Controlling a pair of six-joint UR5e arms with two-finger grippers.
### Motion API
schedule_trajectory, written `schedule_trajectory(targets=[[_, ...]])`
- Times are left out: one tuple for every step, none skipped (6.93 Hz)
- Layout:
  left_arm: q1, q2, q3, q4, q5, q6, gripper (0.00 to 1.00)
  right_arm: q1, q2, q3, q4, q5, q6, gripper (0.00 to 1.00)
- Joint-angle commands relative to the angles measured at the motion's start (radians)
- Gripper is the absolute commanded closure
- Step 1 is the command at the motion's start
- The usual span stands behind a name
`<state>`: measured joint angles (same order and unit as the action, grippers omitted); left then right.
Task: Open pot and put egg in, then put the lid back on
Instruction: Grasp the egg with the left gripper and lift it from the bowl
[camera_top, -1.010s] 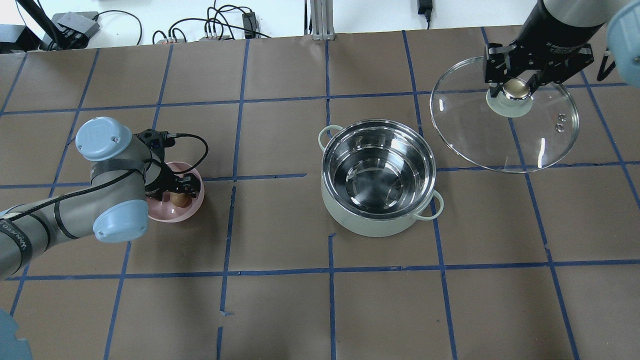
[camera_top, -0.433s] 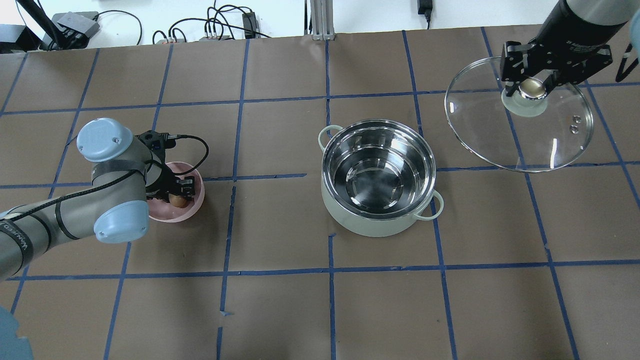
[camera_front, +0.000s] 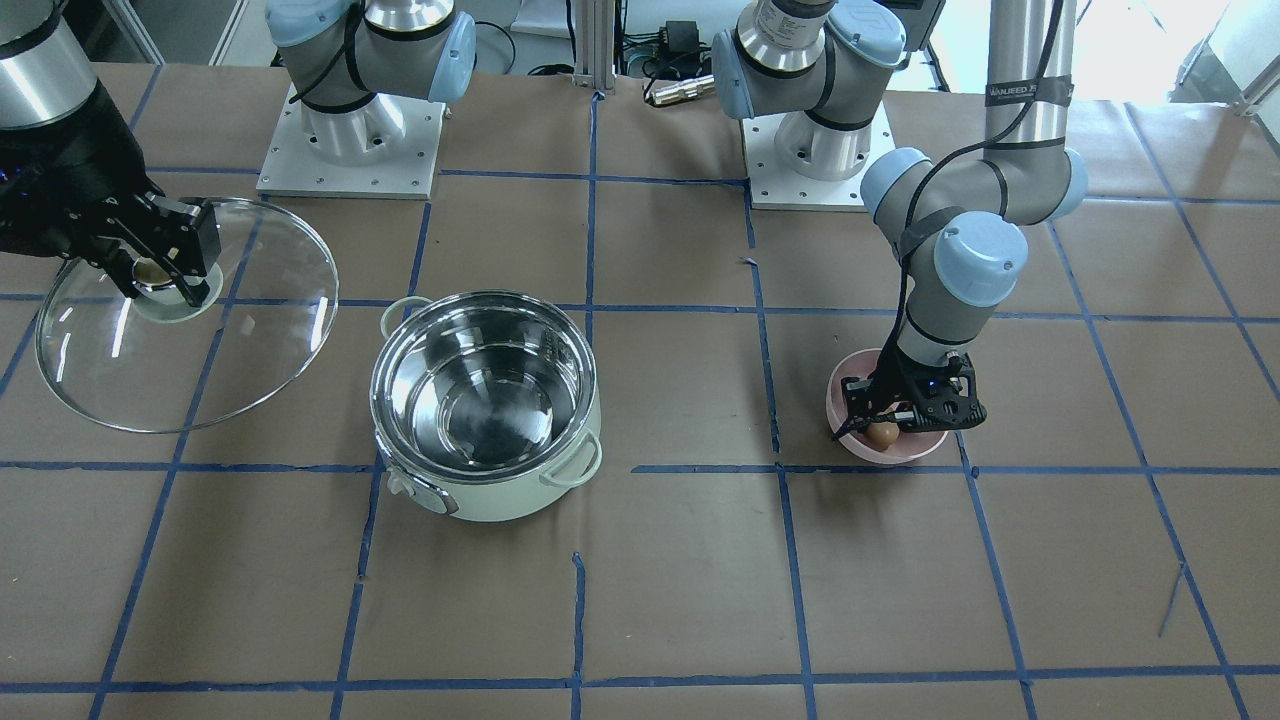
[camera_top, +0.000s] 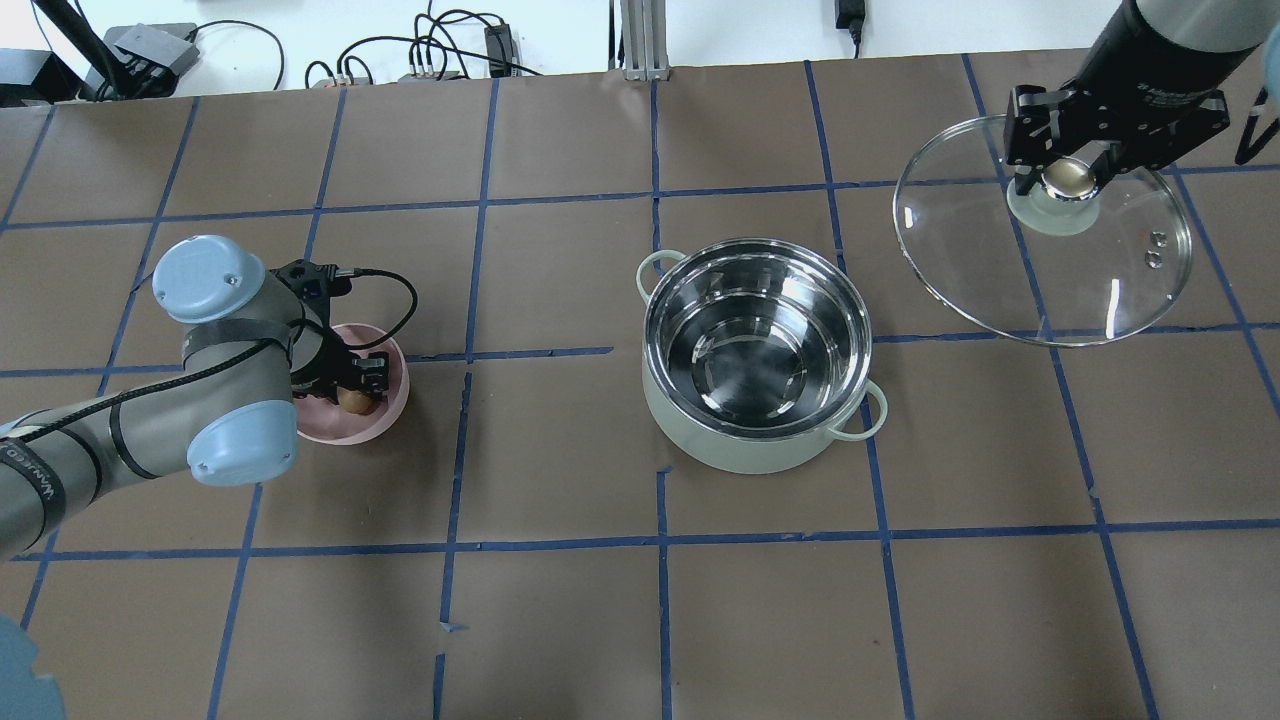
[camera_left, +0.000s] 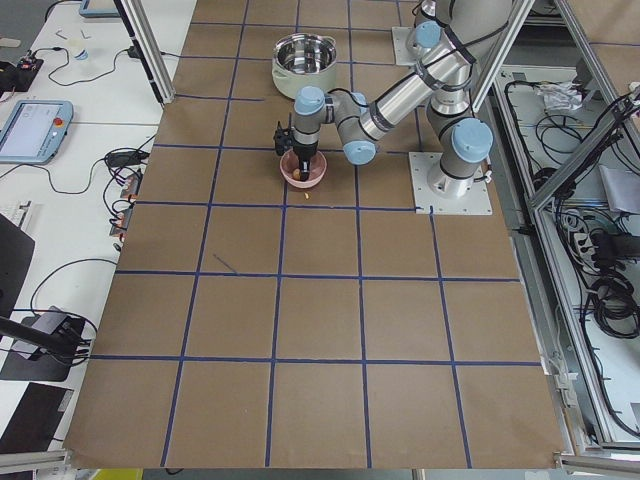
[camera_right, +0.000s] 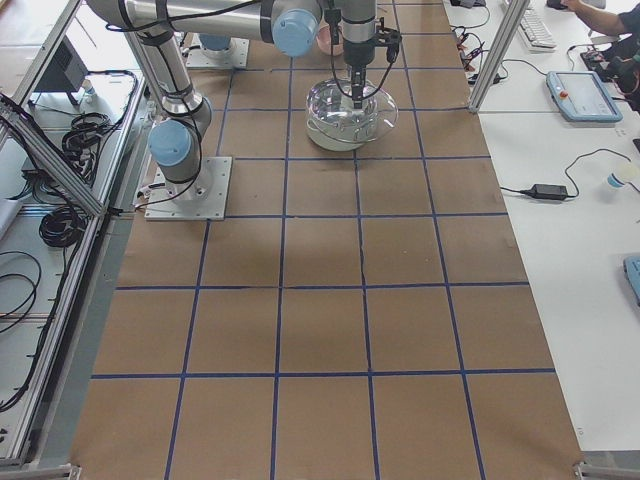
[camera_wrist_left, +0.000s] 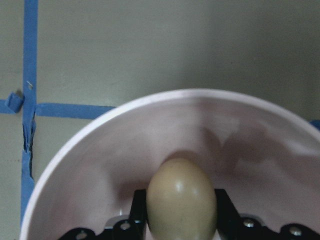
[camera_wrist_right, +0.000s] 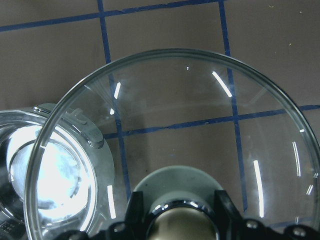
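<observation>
Left: the egg (camera_wrist_left: 181, 200) is pinched by the left end effector (camera_top: 352, 395) inside the pink bowl (camera_top: 392, 405) (pick-up step, it seems).
Right: the lid (camera_top: 1040, 285) is gripped at its knob by the right end effector (camera_top: 1066, 178).
Next: egg to be lifted gently, carried over the open pot (camera_top: 745, 450).

The pot (camera_top: 755, 355) stood uncovered, the lid (camera_top: 1100, 270) held well to its side in the right claw (camera_top: 1068, 178), apparently raised off the desk (camera_top: 560, 430). Bare desk stretched between pot and pink bowl (camera_top: 397, 372), whose rim ringed the left claw (camera_top: 355, 395) and egg (camera_top: 354, 400).
</observation>
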<state>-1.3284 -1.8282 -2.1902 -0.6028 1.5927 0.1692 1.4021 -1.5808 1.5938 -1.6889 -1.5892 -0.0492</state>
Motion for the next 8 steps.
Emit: schedule_trajectory(targets=[[0.000, 0.006, 0.004, 0.002, 0.001, 0.004, 0.71, -0.002, -0.005, 0.008, 0.003, -0.008, -0.009, 0.66], [-0.005, 0.024, 0.038, -0.008, 0.004, -0.006, 0.71, -0.002, -0.007, 0.026, -0.001, -0.005, -0.009, 0.66], [-0.033, 0.056, 0.099, -0.109, 0.007, -0.014, 0.71, -0.002, -0.011, 0.028, -0.002, -0.006, -0.012, 0.66], [-0.069, 0.105, 0.174, -0.265, 0.000, -0.028, 0.72, -0.002, -0.011, 0.026, -0.005, -0.008, -0.011, 0.66], [-0.137, 0.128, 0.244, -0.357, -0.031, -0.107, 0.72, -0.015, -0.011, 0.026, -0.012, -0.009, -0.011, 0.66], [-0.235, 0.132, 0.317, -0.411, -0.037, -0.190, 0.72, -0.049, -0.011, 0.031, -0.011, -0.003, -0.024, 0.66], [-0.358, 0.129, 0.357, -0.426, -0.042, -0.291, 0.72, -0.067, -0.013, 0.029, -0.011, -0.002, -0.029, 0.66], [-0.480, 0.113, 0.386, -0.413, -0.043, -0.348, 0.72, -0.068, -0.015, 0.029, -0.011, -0.003, -0.028, 0.66]])
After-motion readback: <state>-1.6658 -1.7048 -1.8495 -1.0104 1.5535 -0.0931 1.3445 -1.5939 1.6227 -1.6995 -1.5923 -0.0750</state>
